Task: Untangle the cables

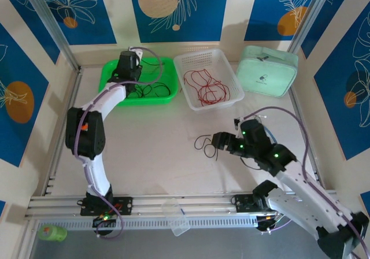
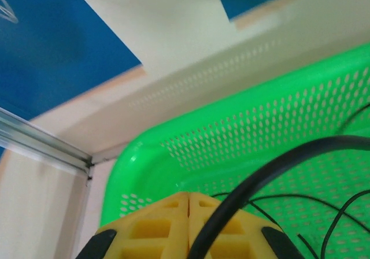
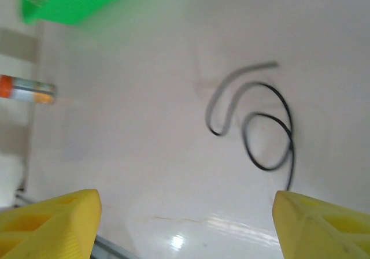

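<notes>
Black cables (image 1: 147, 91) lie in the green basket (image 1: 110, 74) far left, red cables (image 1: 208, 88) in the white basket (image 1: 196, 56) beside it, apparently sorted by colour. The left gripper (image 2: 189, 213), fingers pressed together, hangs over the green basket. 1 black strand (image 2: 260, 172) crosses it; pinched or not, I cannot tell. The right gripper (image 3: 185, 213) gapes wide, with 1 loose black cable (image 3: 272, 126) on the table (image 1: 150, 149) just beyond it.

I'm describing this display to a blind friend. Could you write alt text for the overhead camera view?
Two white robot arms work over a pale table: the left arm reaches into a green basket of black cables, while the right arm reaches toward a loose black cable on the tabletop. Behind, a white basket holds red cables, beside a mint-green case.
</notes>
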Available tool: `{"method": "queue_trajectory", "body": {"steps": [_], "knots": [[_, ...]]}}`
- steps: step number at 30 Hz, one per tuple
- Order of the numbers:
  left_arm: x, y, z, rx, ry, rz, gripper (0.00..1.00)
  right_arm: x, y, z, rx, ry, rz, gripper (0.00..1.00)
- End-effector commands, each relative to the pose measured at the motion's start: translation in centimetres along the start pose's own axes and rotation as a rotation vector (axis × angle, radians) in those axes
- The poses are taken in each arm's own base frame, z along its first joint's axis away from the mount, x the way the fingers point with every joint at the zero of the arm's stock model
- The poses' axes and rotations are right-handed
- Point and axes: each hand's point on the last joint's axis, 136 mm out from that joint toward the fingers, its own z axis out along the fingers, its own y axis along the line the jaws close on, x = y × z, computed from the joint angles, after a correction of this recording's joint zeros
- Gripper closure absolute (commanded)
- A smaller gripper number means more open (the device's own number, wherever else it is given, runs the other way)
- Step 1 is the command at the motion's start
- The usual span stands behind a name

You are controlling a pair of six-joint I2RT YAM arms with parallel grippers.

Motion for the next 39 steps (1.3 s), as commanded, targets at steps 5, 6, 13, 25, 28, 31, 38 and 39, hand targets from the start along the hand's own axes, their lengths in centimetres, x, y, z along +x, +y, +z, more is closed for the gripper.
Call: {"method": "queue_trajectory", "body": {"steps": [5,6,13,25,28,31,38,39], "knots": [[2.8,-0.3,4.2,-0.092,0.051,-0.010,1.00,2.6,-4.7,4.8,0.308,0.082,0.046,0.27],[3.2,-0.4,4.4,-0.095,0.060,-0.011,1.00,2.9,-5.1,5.3,0.342,0.097,0.045,0.29],[1.3,-0.1,2.7,-0.041,0.026,-0.082,0.29,3.6,-6.9,7.2,0.482,0.153,0.039,0.54],[-8.7,4.2,-7.2,0.044,-0.203,-0.183,0.00,4.3,-8.0,8.6,0.500,0.168,0.063,0.67],[-9.5,4.0,-9.5,0.088,-0.216,-0.195,0.00,4.5,-8.2,8.9,0.514,0.182,0.062,0.69],[-9.8,3.3,-11.6,0.142,-0.213,-0.197,0.00,4.8,-8.6,9.2,0.530,0.197,0.064,0.73],[-9.9,-0.7,-18.0,0.285,-0.225,-0.142,0.02,4.9,-8.7,9.1,0.543,0.199,0.069,0.88],[-9.6,-1.7,-19.0,0.314,-0.214,-0.121,0.03,4.8,-8.7,9.0,0.544,0.201,0.069,0.92]]}}
